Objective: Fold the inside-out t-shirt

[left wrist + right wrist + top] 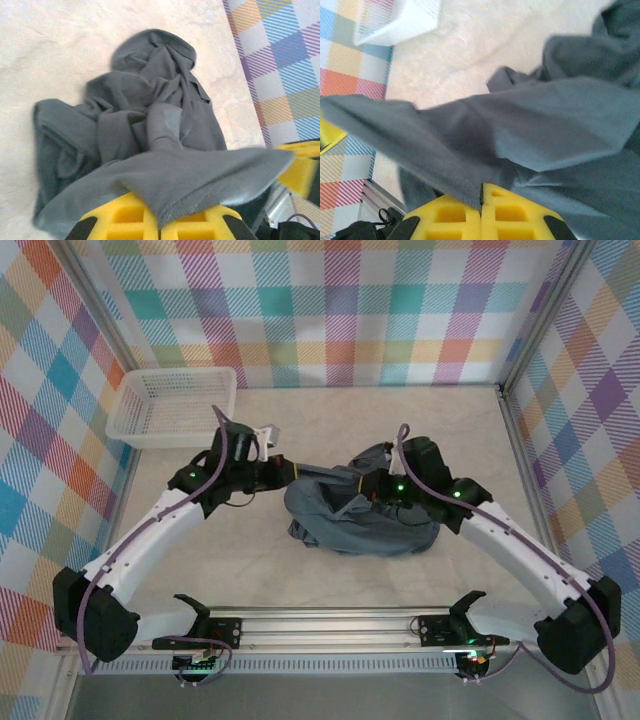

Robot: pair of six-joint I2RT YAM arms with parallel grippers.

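So the inside-out t-shirt is lying in a crumpled heap around the middle of the desk, a bit right of centre and well apart from the white basket in the far left corner. Both arms reach into it, one from each side. The left fingers are clamped shut on a stitched hem edge. You can see the hem coming right out of the pinch in the left wrist view, with a flap of cloth stretching off toward the other arm. The right fingers are pressed fully together too. From the right wrist view they look to have a thin bit of grey cloth nipped at the tips, though I can't tell which part of the shirt that is. Handling-wise, I'd say this thing is light, soft and totally limp, so nothing holds its shape and whatever isn't gripped will just sag and drag along the desk. Not fragile or slippery, but a shallow pinch on a single layer could slide out under tension. My guess is the best holds are the thicker bits, meaning hem corners or shoulder seams. Grab two of those well apart so the heap can be pulled flat before any folding
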